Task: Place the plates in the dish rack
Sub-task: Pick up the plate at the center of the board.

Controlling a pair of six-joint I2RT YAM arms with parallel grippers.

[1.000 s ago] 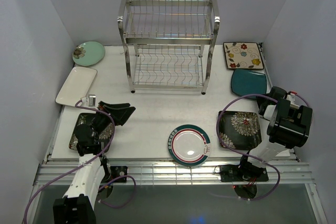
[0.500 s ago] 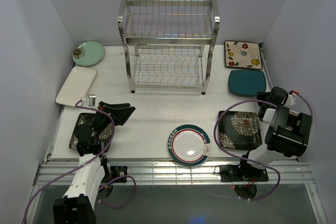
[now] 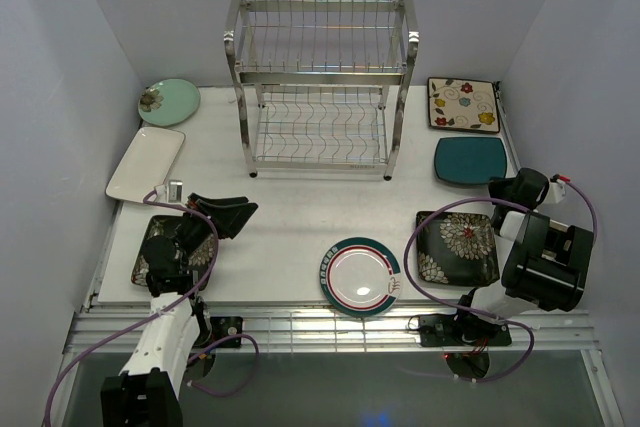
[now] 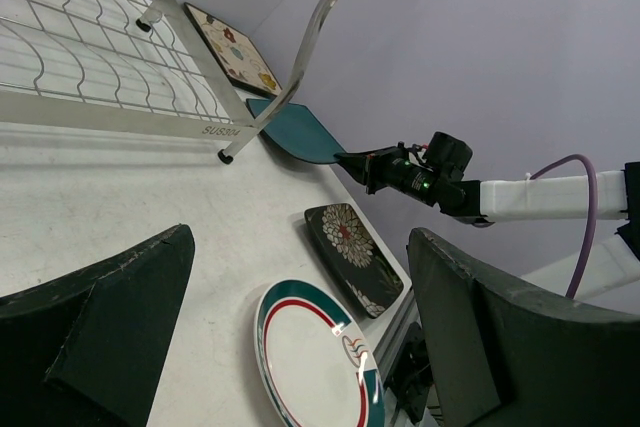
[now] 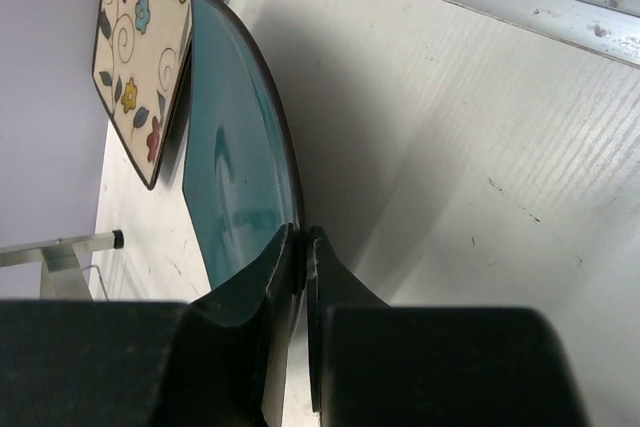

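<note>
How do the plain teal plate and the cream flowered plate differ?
The teal plate is one plain colour; the flowered plate is cream with coloured flowers. The teal plate is pinched at its rim by the right gripper; the flowered plate lies untouched. Both are squarish, right of the dish rack.

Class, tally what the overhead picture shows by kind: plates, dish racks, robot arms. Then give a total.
Plates: 7 (pale green, white oblong, dark flowered right, dark flowered left, teal-rimmed, plain teal, cream flowered)
Dish rack: 1
Robot arms: 2 (left arm, right arm)
Total: 10
</note>
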